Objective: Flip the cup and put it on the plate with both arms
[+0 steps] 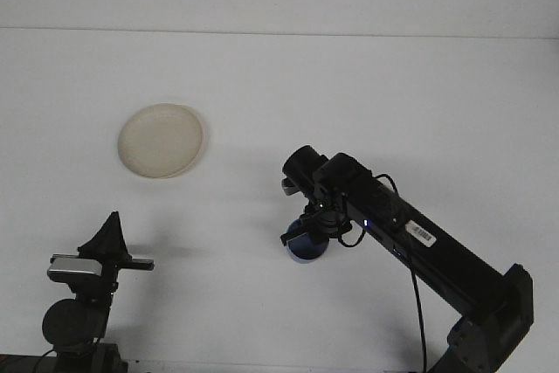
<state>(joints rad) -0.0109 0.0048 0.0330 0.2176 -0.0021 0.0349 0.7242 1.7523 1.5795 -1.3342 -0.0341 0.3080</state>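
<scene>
On the white table, a blue cup is seen low in the middle of the front view, clamped by the right gripper. The cup is largely covered from above by the gripper and the wrist, so only its lower blue body is shown; whether its mouth faces up or down cannot be told, nor whether its base is touching the table surface or is held just above it. A soft shadow is cast on the table around it.

The right arm is stretched from the lower right corner diagonally up and to the left, with a white label visible on its black link and a dark cable looped below it.

A pale, cream-coloured round plate is laid on the table in the upper left part of the view, well apart from the cup and to the left of it. Nothing is seen on the plate.

The left gripper is parked at the lower left, near the bottom edge, pointed upward with its black fingers drawn together to a point and nothing held between them. It is kept well apart from both the plate and the cup.
</scene>
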